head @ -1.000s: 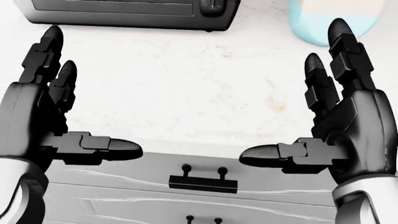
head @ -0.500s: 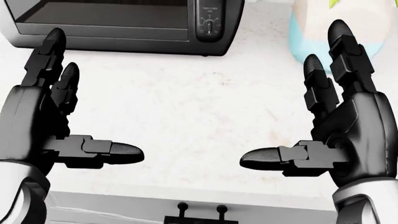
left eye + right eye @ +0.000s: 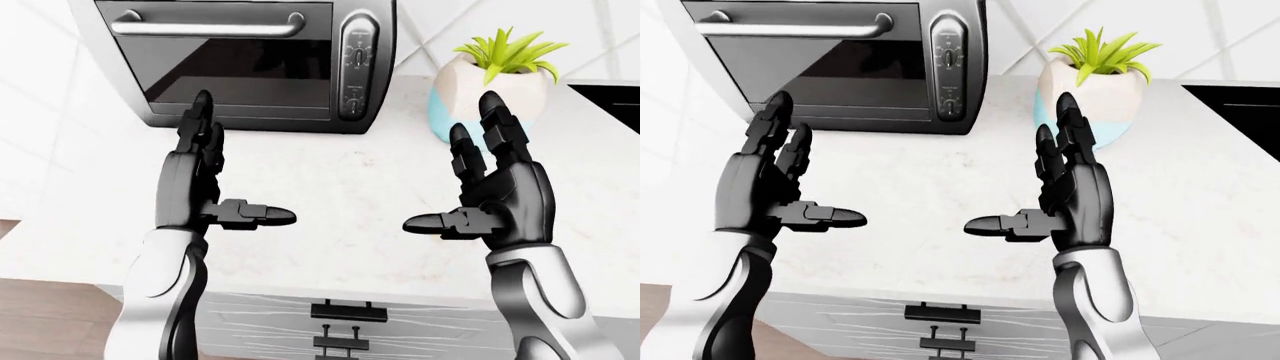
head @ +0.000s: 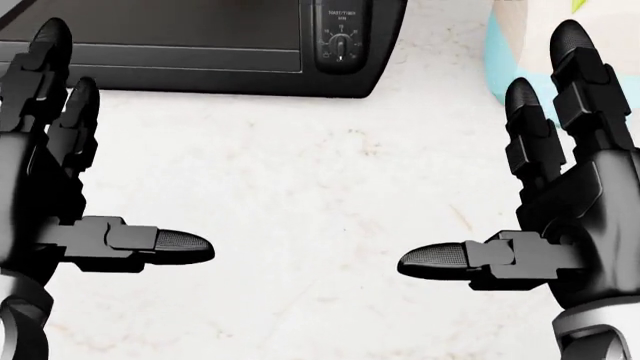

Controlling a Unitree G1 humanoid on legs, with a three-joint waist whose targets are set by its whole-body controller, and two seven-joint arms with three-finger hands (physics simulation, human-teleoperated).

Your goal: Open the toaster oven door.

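We see both hands raised over the white worktop [image 3: 340,187], palms facing each other. Left hand [image 3: 195,180] and right hand [image 3: 505,195] are spread wide, holding nothing. The toaster oven [image 3: 240,60] sits at the top left of the left-eye view, door shut, bar handle [image 3: 205,28] untouched. A potted plant [image 3: 490,75] stands just right of it.
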